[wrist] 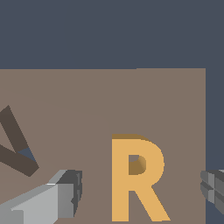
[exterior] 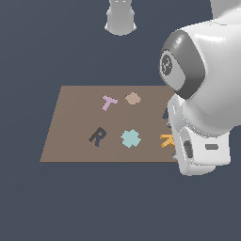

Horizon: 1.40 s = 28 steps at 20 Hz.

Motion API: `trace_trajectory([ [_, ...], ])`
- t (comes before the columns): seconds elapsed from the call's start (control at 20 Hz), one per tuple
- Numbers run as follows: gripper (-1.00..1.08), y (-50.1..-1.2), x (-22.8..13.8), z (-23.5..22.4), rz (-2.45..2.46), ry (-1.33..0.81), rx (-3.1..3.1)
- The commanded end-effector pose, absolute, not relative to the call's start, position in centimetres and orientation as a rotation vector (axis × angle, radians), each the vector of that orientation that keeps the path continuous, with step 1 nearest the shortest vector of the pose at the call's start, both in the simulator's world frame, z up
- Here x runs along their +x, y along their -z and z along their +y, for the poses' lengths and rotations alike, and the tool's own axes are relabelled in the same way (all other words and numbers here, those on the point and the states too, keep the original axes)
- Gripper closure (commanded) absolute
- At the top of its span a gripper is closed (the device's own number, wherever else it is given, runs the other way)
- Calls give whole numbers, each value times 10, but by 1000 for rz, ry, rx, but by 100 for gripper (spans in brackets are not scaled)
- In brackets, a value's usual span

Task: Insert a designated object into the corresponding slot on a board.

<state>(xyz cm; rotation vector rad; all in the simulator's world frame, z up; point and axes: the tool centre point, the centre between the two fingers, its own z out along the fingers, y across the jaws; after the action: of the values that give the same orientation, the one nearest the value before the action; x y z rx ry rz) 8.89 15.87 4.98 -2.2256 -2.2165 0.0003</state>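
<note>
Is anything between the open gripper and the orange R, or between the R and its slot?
Nothing visible between the gripper and the R; its fingers straddle it. The teal cross lies on the board between the R and the slot.

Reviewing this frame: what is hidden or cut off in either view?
- Orange R: the arm covers only its top end in the exterior view; its feet are just inside the wrist view's edge.
- Dark V recess: cut by the wrist view's edge; nearly all behind the arm in the exterior view.
- Hand: in sight in the exterior view; fingers only partly in the wrist view.
</note>
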Motion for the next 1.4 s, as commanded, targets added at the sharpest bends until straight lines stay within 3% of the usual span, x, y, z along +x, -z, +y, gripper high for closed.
trace_trajectory([
  [0.0, -92, -50, 89, 158, -2216, 0, -2227],
  [0.5, -92, -30, 89, 158, -2216, 0, -2227],
  [0.55, 108, -30, 89, 158, -2216, 0, -2227],
  [1.35, 108, -30, 86, 155, -2233, 0, -2210],
])
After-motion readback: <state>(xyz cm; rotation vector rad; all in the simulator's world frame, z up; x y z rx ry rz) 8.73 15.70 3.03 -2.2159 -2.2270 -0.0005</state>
